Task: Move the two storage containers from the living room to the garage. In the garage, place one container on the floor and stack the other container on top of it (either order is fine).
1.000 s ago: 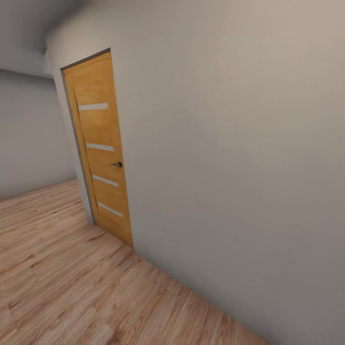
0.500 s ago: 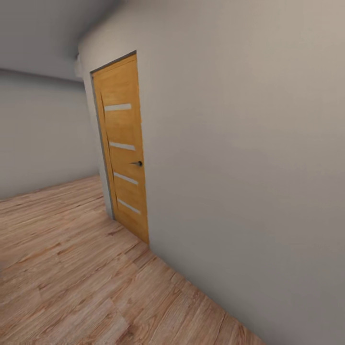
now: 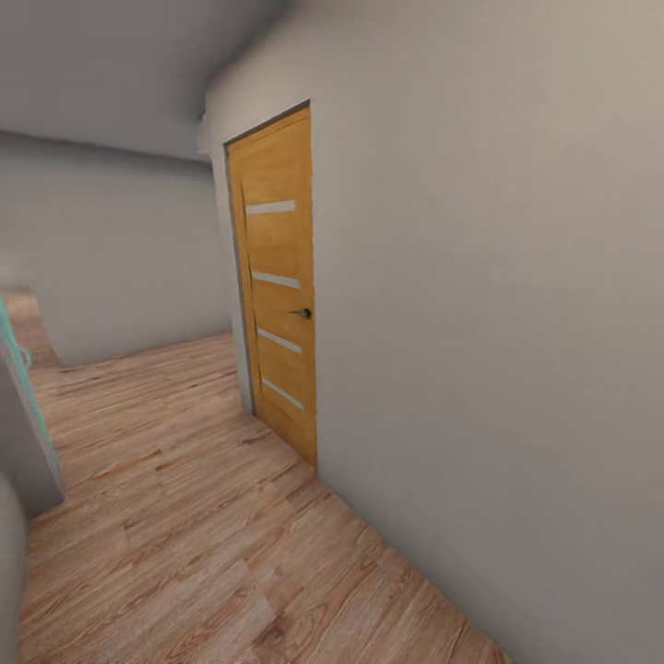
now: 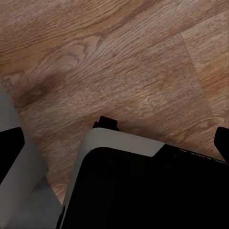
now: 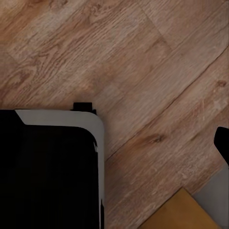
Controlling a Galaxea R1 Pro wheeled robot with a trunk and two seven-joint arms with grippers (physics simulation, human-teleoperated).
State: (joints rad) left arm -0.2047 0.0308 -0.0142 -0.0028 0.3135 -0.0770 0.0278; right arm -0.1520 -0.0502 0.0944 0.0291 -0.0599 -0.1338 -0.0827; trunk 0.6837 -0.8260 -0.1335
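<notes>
One wooden door [image 3: 277,286] with four pale slats; both arms' fingers' spread possibly indeterminable.

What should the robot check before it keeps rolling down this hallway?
1. Wooden door in the wall on the right: shut, so not sticking out into the path: ok.
2. Wood-plank floor ahead: bare planks where it shows: ok.
3. Grey wall on the right: runs close alongside, needs room: cannot tell.
4. Teal-edged thing at the left edge: close by, could snag: cannot tell.
5. No bin being carried: the wrist views look down at floor and the robot's own body: ok.
6. Jaws open or shut: cannot tell.
</notes>
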